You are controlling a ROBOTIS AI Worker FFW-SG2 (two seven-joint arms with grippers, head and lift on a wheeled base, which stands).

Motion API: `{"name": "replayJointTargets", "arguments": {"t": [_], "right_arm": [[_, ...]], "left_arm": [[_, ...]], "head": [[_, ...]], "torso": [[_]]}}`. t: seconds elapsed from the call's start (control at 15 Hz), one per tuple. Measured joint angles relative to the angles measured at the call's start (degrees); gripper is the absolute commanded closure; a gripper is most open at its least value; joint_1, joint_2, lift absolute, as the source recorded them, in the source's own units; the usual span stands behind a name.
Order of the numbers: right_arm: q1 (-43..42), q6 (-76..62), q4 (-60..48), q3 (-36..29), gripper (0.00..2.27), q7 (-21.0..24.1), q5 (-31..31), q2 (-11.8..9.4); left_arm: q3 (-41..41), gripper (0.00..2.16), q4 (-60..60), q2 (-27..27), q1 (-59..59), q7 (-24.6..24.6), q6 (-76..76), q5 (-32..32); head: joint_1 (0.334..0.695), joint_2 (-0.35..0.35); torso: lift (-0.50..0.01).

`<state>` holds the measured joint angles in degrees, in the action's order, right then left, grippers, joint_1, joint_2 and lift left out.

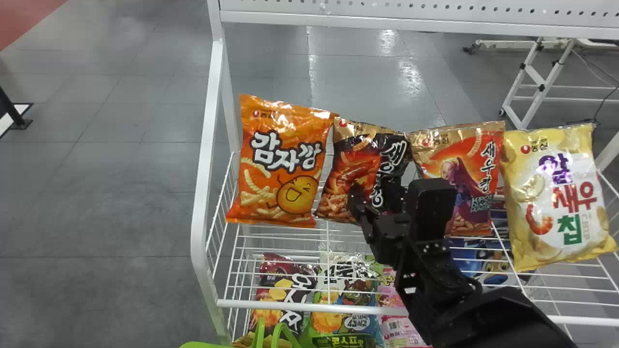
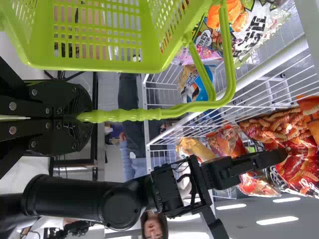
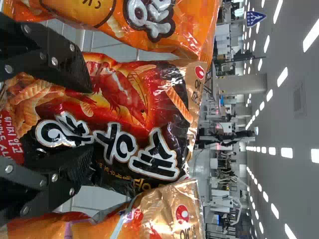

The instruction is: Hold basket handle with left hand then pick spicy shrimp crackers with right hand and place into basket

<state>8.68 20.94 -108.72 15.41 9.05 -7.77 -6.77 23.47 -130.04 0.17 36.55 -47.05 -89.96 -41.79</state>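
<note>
An orange snack bag (image 1: pixel 285 166) with a smiling round face stands at the left end of the upper shelf (image 1: pixel 300 305) of a white wire rack (image 1: pixel 205 169). Toward the right, a red and gold bag (image 1: pixel 471 159) with a purple figure stands just beside a yellow and white bag (image 1: pixel 556 203). Below are a dark red bag (image 1: pixel 275 290), a green bag (image 1: pixel 329 338) and a pink bag (image 1: pixel 394 328). A white frame (image 1: pixel 546 84) stands beyond on the gray floor (image 1: pixel 111 208). A blue triangular sign (image 3: pixel 255 18) hangs near rows of ceiling lights (image 3: pixel 282 76)
</note>
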Motion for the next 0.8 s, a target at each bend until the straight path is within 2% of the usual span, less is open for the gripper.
{"name": "replayJointTargets", "arguments": {"t": [0.2, 0.27, 0.8], "right_arm": [[0.9, -1.4, -1.0, -0.3, 1.51, 0.0, 0.0, -0.1], [1.4, -1.9, -1.4, -0.4, 1.69, 0.0, 0.0, -0.1], [5.9, -5.0, -6.5, -1.5, 1.69, 0.0, 0.1, -0.7]], "left_arm": [[0.0, 1.89, 0.0, 0.0, -0.1, 0.2, 0.0, 0.0], [-0.1, 1.89, -0.1, 0.0, -0.1, 0.3, 0.0, 0.1], [-0.8, 1.89, -0.7, 0.0, 0.2, 0.8, 0.0, 0.2]], "head": [[0.695, -0.037], [0.695, -0.039], [0.695, -0.065]], "torso": [[-0.037], [-0.037], [-0.037]]}}
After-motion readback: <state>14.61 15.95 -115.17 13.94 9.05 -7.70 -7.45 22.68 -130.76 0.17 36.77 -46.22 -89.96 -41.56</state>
